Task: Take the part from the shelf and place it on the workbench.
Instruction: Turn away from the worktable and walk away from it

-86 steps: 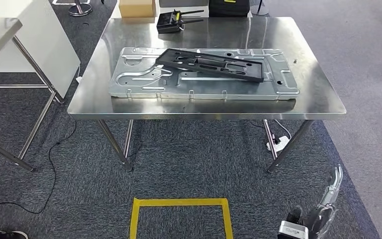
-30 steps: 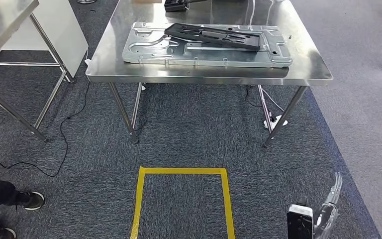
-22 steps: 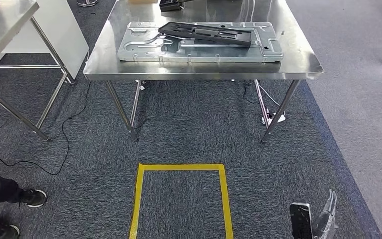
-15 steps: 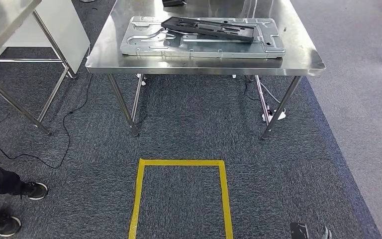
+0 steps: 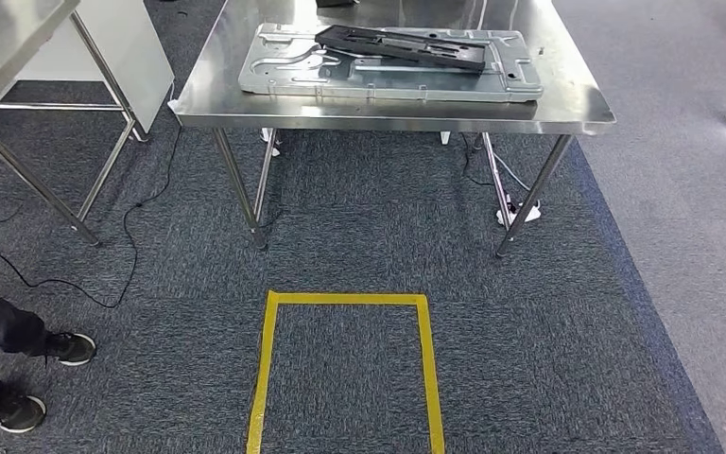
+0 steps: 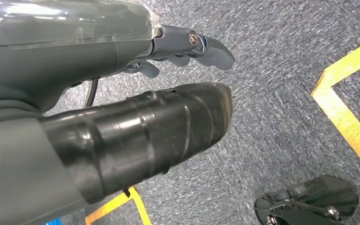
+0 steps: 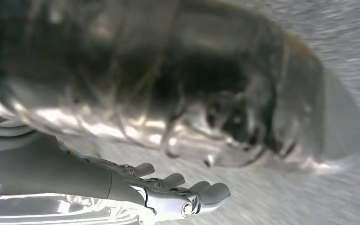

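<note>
Lying flat on the steel bench (image 5: 577, 109): a large silver metal panel (image 5: 284, 76), with the black part (image 5: 402, 47) resting on top of it, slanting across its far half. Sitting on the grey carpet in front of the bench: a yellow tape square (image 5: 345, 364). Standing just beside the bench, off its left end: a second steel table (image 5: 19, 38) and a white cabinet (image 5: 137, 52). Standing near the tape square, well to its left: a person's dark shoes (image 5: 47, 374). Hanging over the carpet beside a yellow tape line: the left hand (image 6: 183, 75), holding nothing, thumb and fingers apart. Being lowered, slanting downward, holding nothing: the right hand (image 7: 168, 187), against a blurred background.
</note>
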Available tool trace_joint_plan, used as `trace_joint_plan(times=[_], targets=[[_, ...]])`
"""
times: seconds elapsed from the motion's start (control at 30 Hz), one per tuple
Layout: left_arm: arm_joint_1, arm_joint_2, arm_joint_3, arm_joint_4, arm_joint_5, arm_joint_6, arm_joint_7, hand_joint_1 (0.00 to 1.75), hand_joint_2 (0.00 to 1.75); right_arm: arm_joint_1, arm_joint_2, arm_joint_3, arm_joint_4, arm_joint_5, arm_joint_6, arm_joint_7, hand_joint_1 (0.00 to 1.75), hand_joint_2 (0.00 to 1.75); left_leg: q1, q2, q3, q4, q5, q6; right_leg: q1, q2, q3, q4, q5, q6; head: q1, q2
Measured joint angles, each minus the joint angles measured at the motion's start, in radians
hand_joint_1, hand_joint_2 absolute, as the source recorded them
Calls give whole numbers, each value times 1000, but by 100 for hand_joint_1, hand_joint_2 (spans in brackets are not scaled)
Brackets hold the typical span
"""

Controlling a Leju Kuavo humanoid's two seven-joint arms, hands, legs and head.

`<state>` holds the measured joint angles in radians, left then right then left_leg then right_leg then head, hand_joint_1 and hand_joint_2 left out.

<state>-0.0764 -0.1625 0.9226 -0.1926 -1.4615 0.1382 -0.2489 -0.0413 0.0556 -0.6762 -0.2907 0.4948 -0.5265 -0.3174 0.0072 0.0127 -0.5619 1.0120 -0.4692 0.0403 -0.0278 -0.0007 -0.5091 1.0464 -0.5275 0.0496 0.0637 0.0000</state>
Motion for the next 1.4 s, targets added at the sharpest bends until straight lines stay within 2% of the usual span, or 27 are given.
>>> trace_joint_plan(times=[0.03,0.1,0.17,0.23,0.3,0.33,0.37,0.4,0.47,0.5,0.53,0.63,0.67,0.73,0.8,0.83,0.87,0.9,0.97,1.03,1.07,1.17,1.23,1.3,1.33,1.37,1.4], targets=[[-1,0,0,0,1,0,0,0,0,-1,4,-15,8,-2,1,22,0,0,-1,0,-4,4,2,-7,3,2,13,-28,1,-7,0,0],[-1,-1,1,0,2,1,1,0,0,-2,11,-35,22,-1,2,50,0,0,-1,0,-8,5,10,-23,7,4,3,-34,4,-26,-1,0],[1,-1,2,0,4,1,2,0,0,-3,17,-47,32,0,2,61,0,0,2,-2,-20,21,-6,-34,6,2,-7,-40,15,-45,-2,0],[2,-2,3,0,6,1,4,0,0,-3,22,-54,38,2,2,66,0,0,4,-4,-53,104,-82,-39,7,0,-23,-43,31,-61,-2,0],[2,-3,4,0,6,1,4,0,0,-3,24,-58,43,3,2,70,0,0,5,-4,-92,229,-163,-40,13,-2,-43,-41,45,-68,-2,0],[2,-3,4,0,7,1,4,0,0,-3,24,-60,44,3,2,72,0,0,5,-4,-97,268,-177,-39,17,-3,-53,-40,52,-69,-2,0],[2,-4,4,0,7,1,5,0,0,-3,24,-62,46,3,2,73,0,0,4,-4,-86,275,-173,-38,19,-3,-62,-39,58,-69,-2,0],[2,-4,5,0,8,1,5,0,0,-4,25,-63,47,3,3,74,0,0,4,-4,-55,242,-151,-35,21,-3,-71,-36,63,-69,-2,0],[0,-3,5,0,9,1,6,0,0,-4,27,-65,49,4,4,76,0,0,0,-4,43,101,-104,-24,24,-2,-84,-28,71,-65,-2,0],[-1,-3,6,0,9,1,6,0,0,-4,29,-66,50,5,6,78,0,0,-3,-4,83,38,-89,-20,25,-2,-89,-23,75,-60,-2,0],[-2,-3,6,0,10,2,7,0,0,-4,31,-66,51,6,6,79,0,0,-6,-4,106,-3,-84,-16,25,-2,-92,-20,80,-55,-2,0],[-1,-4,8,0,12,2,7,0,0,-5,35,-67,53,8,7,85,0,0,-9,-3,102,-28,-70,-6,23,-3,-97,-20,94,-35,-1,0],[0,-5,9,0,12,2,7,0,0,-5,35,-67,53,8,7,87,0,0,-7,-1,98,-32,-61,-1,22,-2,-102,-13,85,-29,-1,0],[0,-7,10,0,13,2,7,0,0,-5,37,-68,53,10,7,91,0,0,-3,2,84,-39,-42,12,19,0,-125,50,20,-19,0,0],[0,-7,12,0,13,3,6,0,0,-5,39,-68,54,10,7,93,0,0,-6,3,63,-38,-28,19,14,1,-162,171,-66,-9,1,0],[0,-7,14,0,13,3,6,0,0,-4,39,-68,54,10,7,93,0,0,-6,3,53,-36,-21,18,12,1,-172,220,-87,-5,0,0],[1,-7,15,0,13,3,5,0,0,-4,39,-68,55,10,7,93,0,0,-7,3,43,-33,-15,17,10,1,-167,241,-86,-1,0,0],[1,-8,16,0,13,3,4,0,0,-5,39,-69,55,10,7,93,0,0,-6,3,33,-29,-10,15,8,0,-143,223,-68,1,0,0],[2,-9,18,0,13,4,0,0,0,-5,39,-72,55,10,7,93,0,0,-5,3,16,-18,-3,9,4,0,-49,96,-22,1,0,0],[2,-10,20,0,13,7,-6,0,0,-6,39,-76,55,9,10,93,0,0,-7,3,3,-7,2,-1,8,1,21,-19,-7,-9,0,0],[2,-11,20,0,13,9,-8,0,0,-6,39,-78,55,9,11,93,0,0,-7,3,-1,-3,4,-6,11,2,32,-43,-9,-16,-1,0],[3,-12,22,0,13,14,-10,0,0,-6,43,-83,55,9,18,95,0,0,-4,3,-7,5,4,-27,13,4,21,-54,1,-44,-1,0],[5,-13,23,0,13,16,-9,0,0,-6,46,-84,55,9,23,98,0,0,-2,-1,-33,65,-47,-35,11,6,13,-61,14,-61,-2,0],[6,-13,23,0,14,17,-9,0,0,-5,47,-86,55,10,25,102,0,0,0,-3,-80,190,-126,-40,14,11,-1,-60,23,-69,-2,0],[7,-13,23,0,14,18,-8,0,0,-4,48,-87,55,12,27,104,0,0,1,-3,-98,246,-151,-42,15,15,-7,-58,26,-69,-2,0],[8,-14,23,0,14,18,-8,0,0,-3,49,-88,55,14,29,107,0,0,1,-3,-102,272,-156,-42,16,21,-14,-55,30,-69,-2,0],[9,-14,23,0,14,18,-8,0,0,-2,51,-88,55,17,31,109,0,0,1,-3,-86,259,-140,-41,16,29,-19,-52,32,-67,-2,0]])
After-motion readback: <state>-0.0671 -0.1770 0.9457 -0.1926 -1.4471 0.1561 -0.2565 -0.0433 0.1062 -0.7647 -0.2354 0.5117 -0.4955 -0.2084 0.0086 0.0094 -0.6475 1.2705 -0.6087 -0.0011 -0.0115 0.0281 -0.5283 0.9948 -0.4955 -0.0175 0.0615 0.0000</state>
